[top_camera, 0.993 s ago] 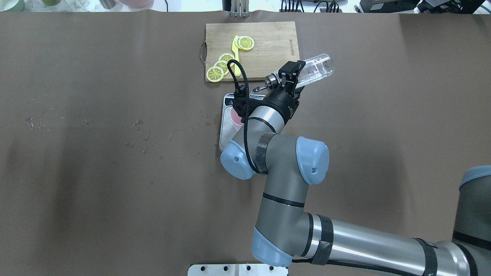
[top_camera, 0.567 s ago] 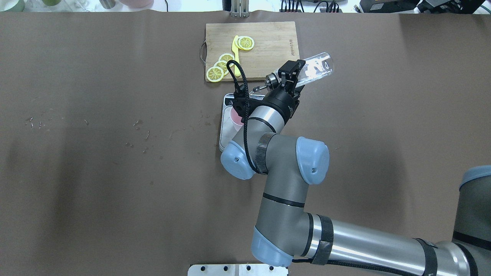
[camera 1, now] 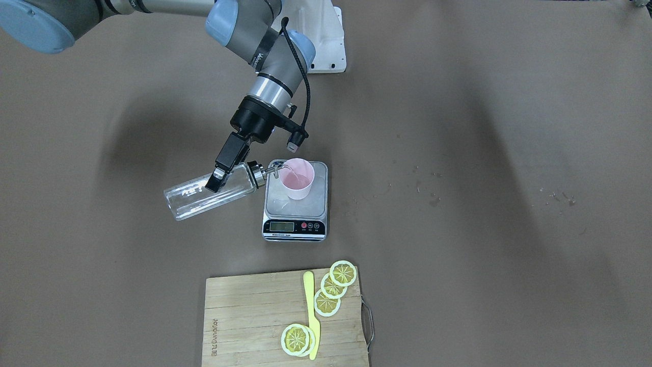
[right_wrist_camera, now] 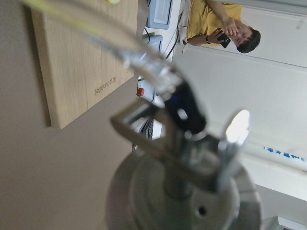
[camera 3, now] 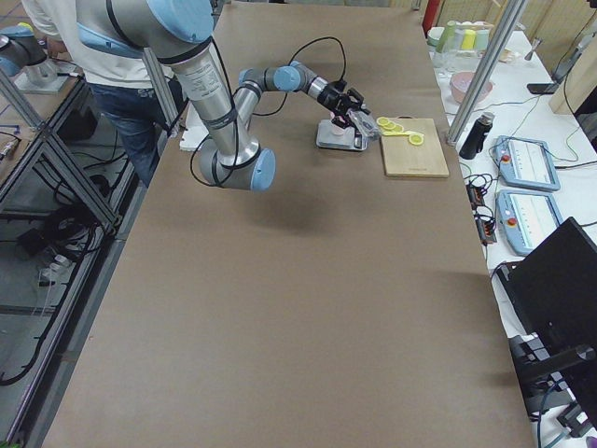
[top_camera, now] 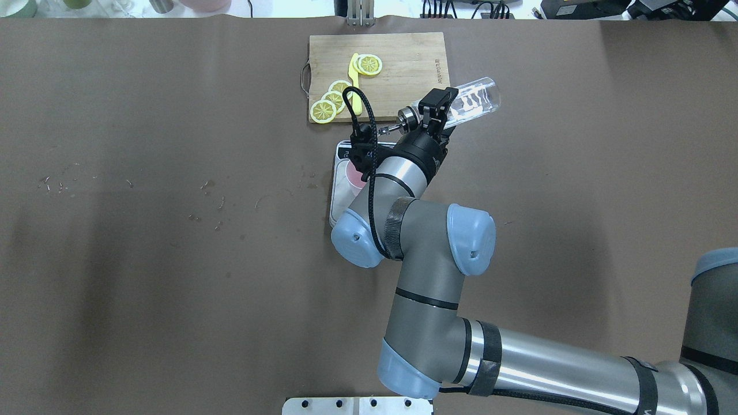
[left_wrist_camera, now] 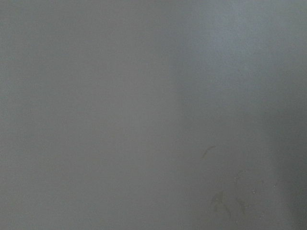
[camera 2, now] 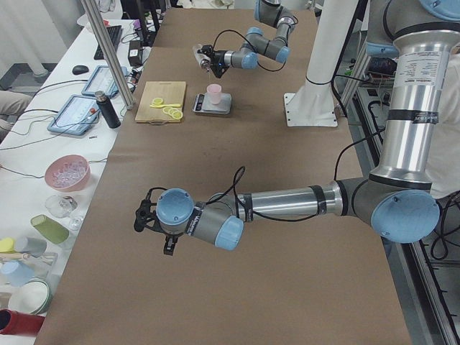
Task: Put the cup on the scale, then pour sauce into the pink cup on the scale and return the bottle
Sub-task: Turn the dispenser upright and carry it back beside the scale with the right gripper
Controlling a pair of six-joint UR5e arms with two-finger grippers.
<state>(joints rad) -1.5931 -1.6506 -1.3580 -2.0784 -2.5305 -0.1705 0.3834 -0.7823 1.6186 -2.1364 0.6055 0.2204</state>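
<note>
Though largely behind right arm point(top_camera: 403, 173), cup point(top_camera: 353, 178) on scale point(top_camera: 336, 193).

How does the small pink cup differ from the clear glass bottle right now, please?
Pose: the small pale pink tapered cup stands upright on the silver steel scale; the clear glass bottle with a silver pourer is tipped nearly level in the air, gripped by the right tool. Look: the cup is opaque with an open rim; the bottle is see-through and has an open spout. Both are small containers.
</note>
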